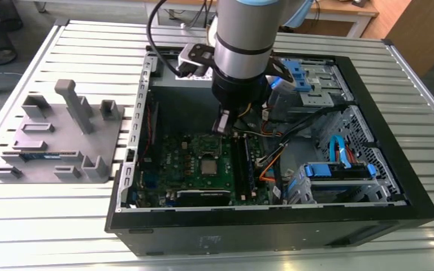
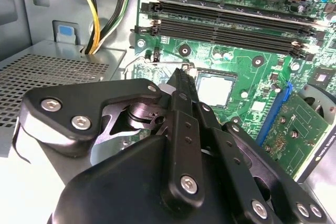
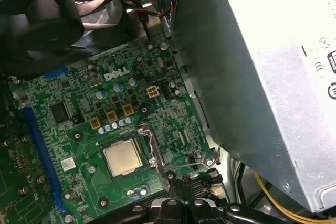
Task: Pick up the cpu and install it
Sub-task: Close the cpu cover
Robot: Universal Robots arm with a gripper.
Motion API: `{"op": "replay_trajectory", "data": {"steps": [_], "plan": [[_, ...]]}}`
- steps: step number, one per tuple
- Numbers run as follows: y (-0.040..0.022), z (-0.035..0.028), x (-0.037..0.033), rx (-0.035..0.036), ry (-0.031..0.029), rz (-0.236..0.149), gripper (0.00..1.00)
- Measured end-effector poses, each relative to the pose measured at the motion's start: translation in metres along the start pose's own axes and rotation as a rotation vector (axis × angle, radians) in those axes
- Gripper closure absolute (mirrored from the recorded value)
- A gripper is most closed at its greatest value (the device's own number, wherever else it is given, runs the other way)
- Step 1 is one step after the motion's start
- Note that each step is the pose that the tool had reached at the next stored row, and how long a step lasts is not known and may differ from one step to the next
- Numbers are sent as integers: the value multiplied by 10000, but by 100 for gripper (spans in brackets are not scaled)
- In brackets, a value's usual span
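Although the task starts with a pickup, the cpu (image 3: 122, 158) already lies flat in its socket on the motherboard (image 3: 79, 124), its silvery top showing square and level in both wrist views and in the exterior view. Judging from that, the pick and the placing look done. What I cannot settle is whether the socket is fully closed: in the first wrist view a metal frame (image 3: 152, 145) sits around the chip and a thin lever (image 3: 191, 165) runs along one side of it, but whether that lever is latched is not clear from these pictures.

In the exterior view the end effector (image 1: 221, 123) hangs inside the open case (image 1: 277, 226), above the board and just up from the socket, apart from the chip. In the second wrist view its two fingers (image 2: 181, 85) appear pressed together at the tip with no gap between them and nothing gripped; the tip sits just beside the chip's edge in that picture, near a thin wire lever, and contact with either cannot be made out.

The case stands on a slatted table (image 1: 36, 226). On the exterior view's left, well apart from the case, a grey fixture (image 1: 59, 141) holds a memory stick (image 1: 40, 156).
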State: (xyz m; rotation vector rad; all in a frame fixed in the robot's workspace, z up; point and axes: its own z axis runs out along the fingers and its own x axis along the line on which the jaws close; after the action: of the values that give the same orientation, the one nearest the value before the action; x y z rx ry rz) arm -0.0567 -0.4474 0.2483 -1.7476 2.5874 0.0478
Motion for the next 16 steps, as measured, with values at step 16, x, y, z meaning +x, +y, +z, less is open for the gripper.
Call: {"op": "replay_trajectory", "data": {"steps": [16], "plan": [[-40, -4, 100, 42, 128, -290, 89]]}}
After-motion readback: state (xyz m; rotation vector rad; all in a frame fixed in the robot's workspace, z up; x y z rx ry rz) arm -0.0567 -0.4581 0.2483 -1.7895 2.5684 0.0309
